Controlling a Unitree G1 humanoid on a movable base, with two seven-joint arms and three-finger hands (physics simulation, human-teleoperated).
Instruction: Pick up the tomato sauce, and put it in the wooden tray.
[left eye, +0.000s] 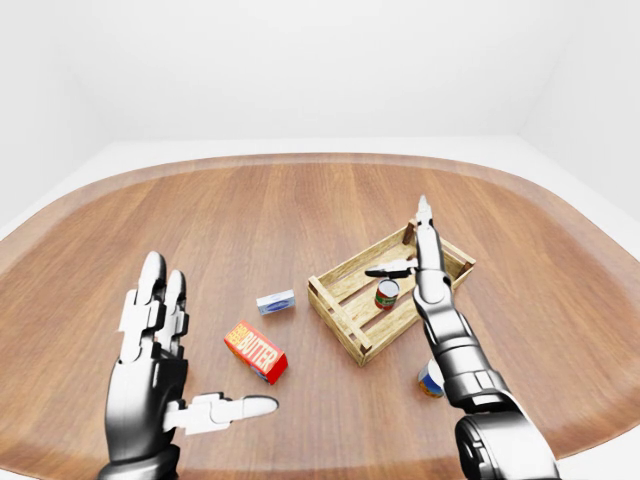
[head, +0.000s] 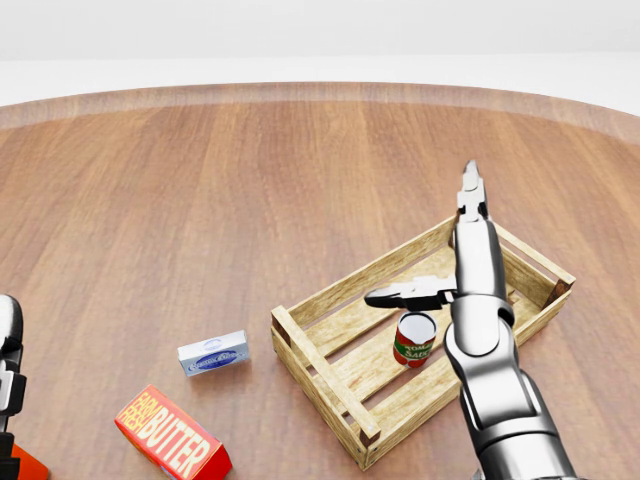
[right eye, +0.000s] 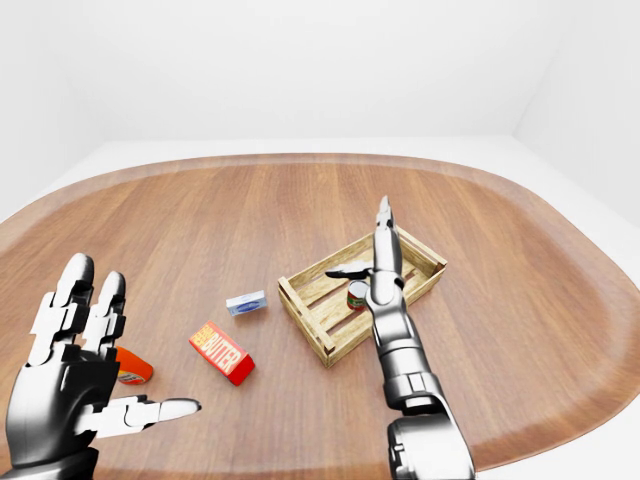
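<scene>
The tomato sauce can (head: 414, 339), red and green with a white top, stands upright inside the wooden tray (head: 330, 389) at the lower right of the head view. My right hand (head: 440, 250) is open above the tray, fingers stretched straight out, thumb (head: 400, 296) pointing left just over the can, not touching it. My left hand (left eye: 165, 340) is open and empty at the lower left of the left-eye view, well away from the tray.
A red butter box (head: 172, 438) and a small white and blue packet (head: 213, 353) lie left of the tray. A blue and white can (left eye: 430, 379) stands by my right forearm. An orange item (right eye: 133, 368) lies behind my left hand. All rest on a wooden table (head: 200, 200).
</scene>
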